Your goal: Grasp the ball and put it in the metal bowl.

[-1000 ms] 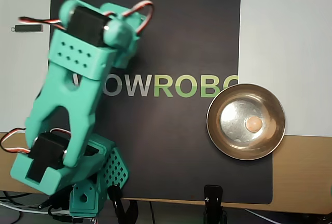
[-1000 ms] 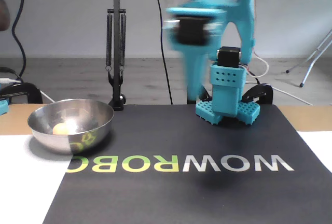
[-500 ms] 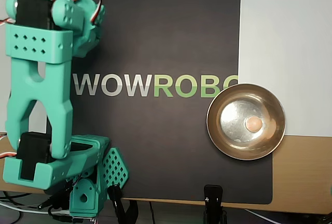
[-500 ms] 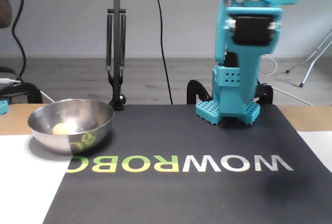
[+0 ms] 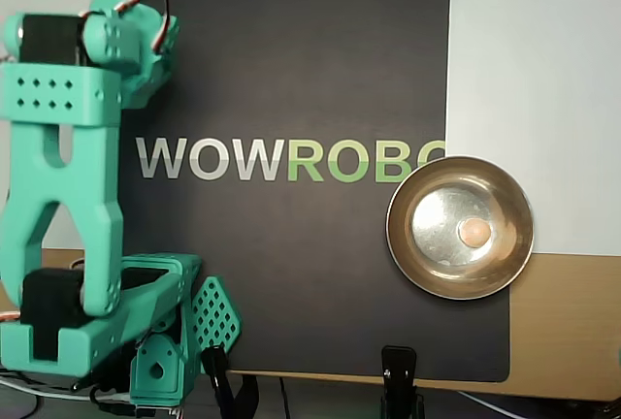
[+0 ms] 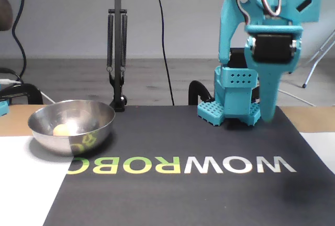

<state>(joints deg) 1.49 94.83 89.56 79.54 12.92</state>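
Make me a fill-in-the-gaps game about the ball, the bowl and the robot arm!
1. The ball lies inside the metal ____.
2. The metal bowl covers the end of the big word printed on the black ____.
3. In the overhead view, the teal arm is on the ____ side, far from the bowl.
4. The ball's colour is peach-____.

Missing words: bowl; mat; left; orange

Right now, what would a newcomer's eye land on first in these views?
The big teal arm, stretched out along the overhead view's left edge. Next, the shiny metal bowl at the black mat's right edge, with the ball lying inside it, and the WOWROBO lettering across the mat.
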